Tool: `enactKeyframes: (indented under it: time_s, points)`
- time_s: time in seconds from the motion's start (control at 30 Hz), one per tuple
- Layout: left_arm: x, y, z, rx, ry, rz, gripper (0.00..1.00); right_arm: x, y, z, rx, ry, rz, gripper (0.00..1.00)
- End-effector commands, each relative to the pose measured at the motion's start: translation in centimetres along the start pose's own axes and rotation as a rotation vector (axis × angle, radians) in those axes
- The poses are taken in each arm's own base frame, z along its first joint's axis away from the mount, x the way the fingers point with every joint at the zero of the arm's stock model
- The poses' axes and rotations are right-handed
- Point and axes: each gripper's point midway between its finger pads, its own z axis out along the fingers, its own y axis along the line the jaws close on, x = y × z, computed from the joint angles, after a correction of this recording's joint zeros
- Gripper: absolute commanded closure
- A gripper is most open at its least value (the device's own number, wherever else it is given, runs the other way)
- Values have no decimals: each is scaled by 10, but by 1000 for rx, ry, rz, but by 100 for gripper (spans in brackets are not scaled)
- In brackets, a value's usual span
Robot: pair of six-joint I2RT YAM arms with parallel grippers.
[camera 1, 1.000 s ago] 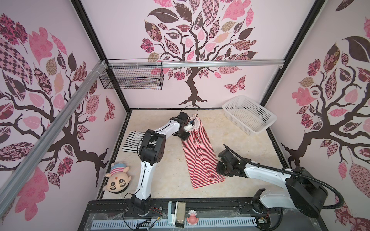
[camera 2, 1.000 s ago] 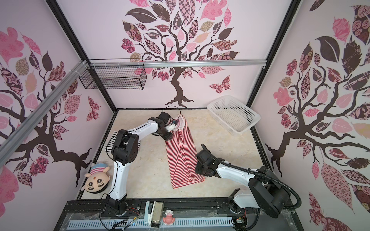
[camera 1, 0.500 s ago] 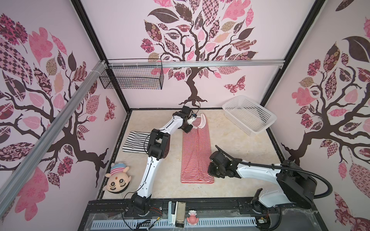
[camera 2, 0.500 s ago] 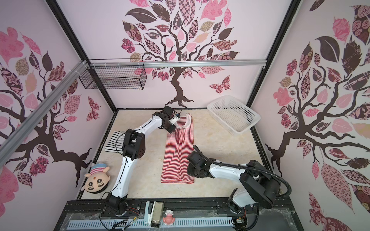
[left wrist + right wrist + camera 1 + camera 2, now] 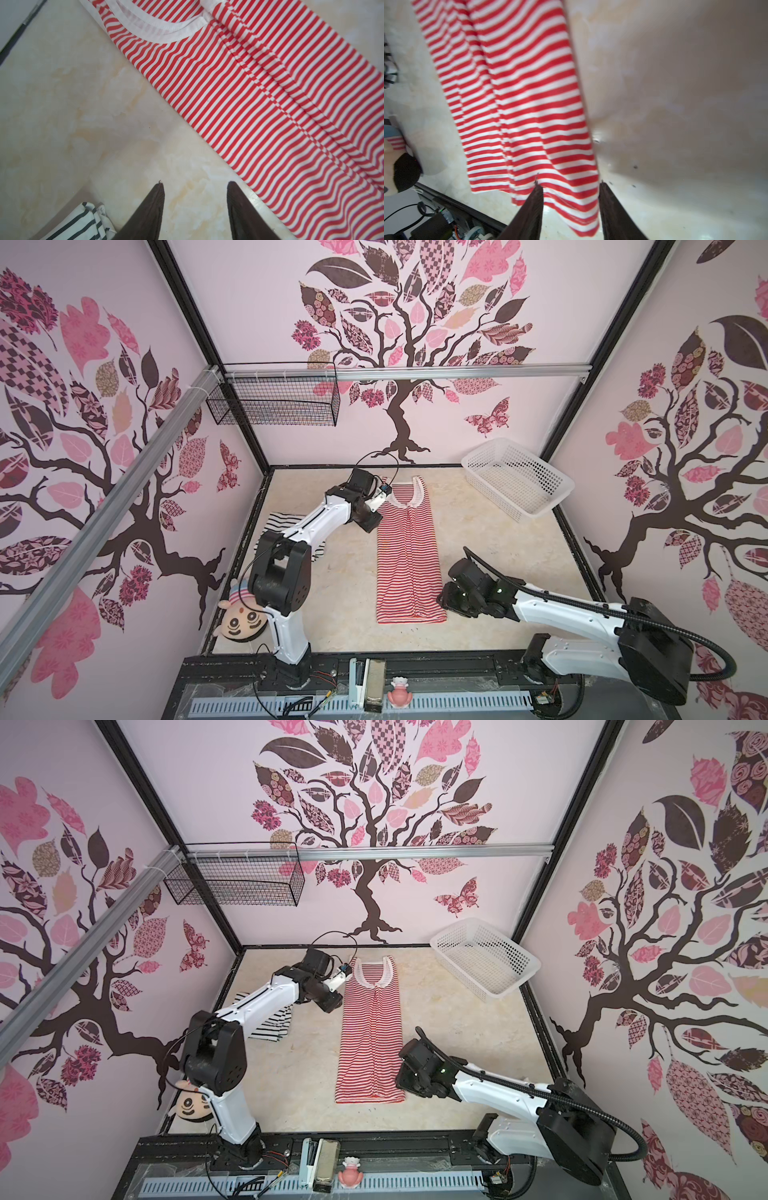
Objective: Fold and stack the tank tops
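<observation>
Lying on table (image 5: 478, 539) outside wht basket (image 5: 555, 497): red-wht top (image 5: 407, 556); L hand (image 5: 193, 185) & R hand (image 5: 571, 185) part-open, nothing gripped

We see the red top (image 5: 371, 1036) lying as a narrow strip. Relative to it: left gripper (image 5: 331, 1004) beside the collar end, right gripper (image 5: 404, 1080) at the hem corner, black-and-white top (image 5: 274, 1030) left, basket (image 5: 517, 979) far right.

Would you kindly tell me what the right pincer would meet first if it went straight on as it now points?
Probably the red-and-white tank top: its hem corner lies between the open fingers of the right pincer, though how far below them is unclear.
</observation>
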Motion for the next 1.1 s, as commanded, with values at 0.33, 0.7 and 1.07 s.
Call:
enactKeyframes:
  time_s: [0.33,0.7,1.07]
  points:
    - [102,-76,-21,118,23,62,46,32,-11,10,-75,118,146,54]
    - [132,-112,-25,247,79,96,46,36,-11,21,-77,145,182,69]
    - [155,-178,-40,264,82,413,43,24,13,14,-111,119,128,100]
